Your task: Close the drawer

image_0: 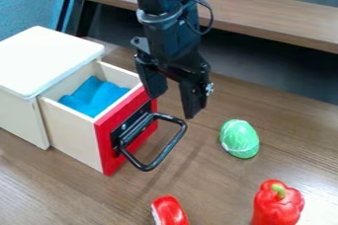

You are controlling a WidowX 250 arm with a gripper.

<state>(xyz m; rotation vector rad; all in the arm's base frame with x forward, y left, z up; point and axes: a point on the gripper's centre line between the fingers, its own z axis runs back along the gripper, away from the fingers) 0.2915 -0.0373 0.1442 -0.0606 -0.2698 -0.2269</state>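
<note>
One white-topped wooden box (46,58), its red-fronted drawer (74,132) pulled out; black gripper (173,104) by the drawer's front, empty, fingers parted; blue cloth (96,96) inside the drawer. Possible fault: off-centre pushing could skew the drawer, jamming it part-way.

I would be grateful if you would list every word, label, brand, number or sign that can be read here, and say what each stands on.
No readable text anywhere: none on the drawer, its box, the claw or the red pepper.
Green object: pale marks, no letters or numbers that I can make out.
</note>
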